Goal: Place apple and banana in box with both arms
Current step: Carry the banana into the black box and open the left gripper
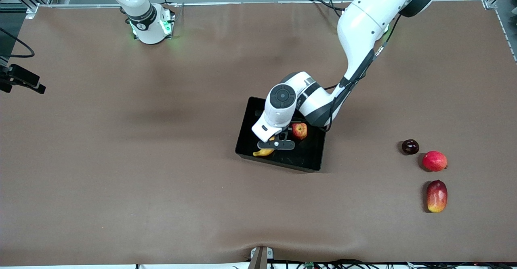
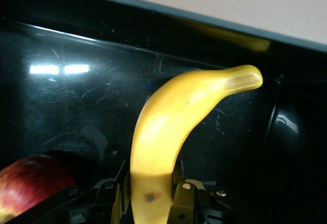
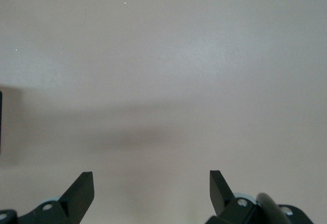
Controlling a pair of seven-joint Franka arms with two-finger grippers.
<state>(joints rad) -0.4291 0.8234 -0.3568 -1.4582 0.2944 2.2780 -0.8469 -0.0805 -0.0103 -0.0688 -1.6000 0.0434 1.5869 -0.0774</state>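
The black box lies mid-table. The red apple rests inside it, also in the left wrist view. My left gripper reaches down into the box, beside the apple, and is shut on the yellow banana. In the left wrist view the banana runs out from between the fingers over the glossy box floor toward a wall. I cannot tell whether it touches the floor. My right gripper is open over bare table, holding nothing; the front view shows it at the far left edge.
Three loose fruits lie toward the left arm's end of the table: a dark round one, a pinkish-red round one and a red-yellow mango. The right arm's base stands at the table's back edge.
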